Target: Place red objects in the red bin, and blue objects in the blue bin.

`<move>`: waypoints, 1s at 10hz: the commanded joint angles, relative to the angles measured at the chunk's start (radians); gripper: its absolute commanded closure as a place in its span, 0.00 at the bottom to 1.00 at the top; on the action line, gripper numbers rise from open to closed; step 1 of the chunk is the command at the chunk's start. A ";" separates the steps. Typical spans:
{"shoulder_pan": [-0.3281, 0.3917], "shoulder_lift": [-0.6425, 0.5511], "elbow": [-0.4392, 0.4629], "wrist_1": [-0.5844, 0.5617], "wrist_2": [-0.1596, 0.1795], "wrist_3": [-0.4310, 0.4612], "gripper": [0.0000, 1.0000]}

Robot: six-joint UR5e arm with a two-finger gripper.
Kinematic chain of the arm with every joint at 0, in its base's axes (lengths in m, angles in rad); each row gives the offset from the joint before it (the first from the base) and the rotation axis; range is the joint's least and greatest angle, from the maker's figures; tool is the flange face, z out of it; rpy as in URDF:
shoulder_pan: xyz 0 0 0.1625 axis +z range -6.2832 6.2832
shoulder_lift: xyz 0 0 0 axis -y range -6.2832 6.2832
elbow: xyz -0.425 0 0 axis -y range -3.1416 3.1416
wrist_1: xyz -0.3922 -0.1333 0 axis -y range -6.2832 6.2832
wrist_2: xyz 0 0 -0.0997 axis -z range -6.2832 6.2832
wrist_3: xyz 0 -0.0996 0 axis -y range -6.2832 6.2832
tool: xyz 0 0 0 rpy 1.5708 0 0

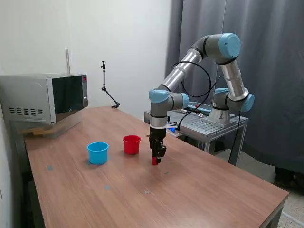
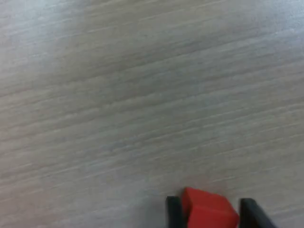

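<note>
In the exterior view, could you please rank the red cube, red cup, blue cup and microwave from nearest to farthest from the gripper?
1. Red cube: between the fingers of the gripper.
2. Red cup: just toward the exterior view's left.
3. Blue cup: farther left.
4. Microwave: far left table corner.

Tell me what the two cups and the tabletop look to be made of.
Red cup: probably plastic; uniform bright colour, thin wall, smooth rolled rim.
Light blue cup: likely the same plastic; even colour, soft sheen.
Tabletop: wood-grain surface, streaks clear in the wrist view; matte, possibly laminate rather than solid wood.
</note>
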 commanded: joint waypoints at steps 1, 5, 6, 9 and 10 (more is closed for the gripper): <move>0.000 -0.001 0.000 0.000 0.000 0.000 1.00; 0.000 -0.001 -0.002 0.000 -0.001 -0.003 1.00; 0.000 -0.001 -0.008 0.000 -0.001 -0.006 1.00; 0.000 -0.020 -0.018 0.002 -0.005 -0.011 1.00; 0.000 -0.042 -0.026 0.003 -0.011 -0.011 1.00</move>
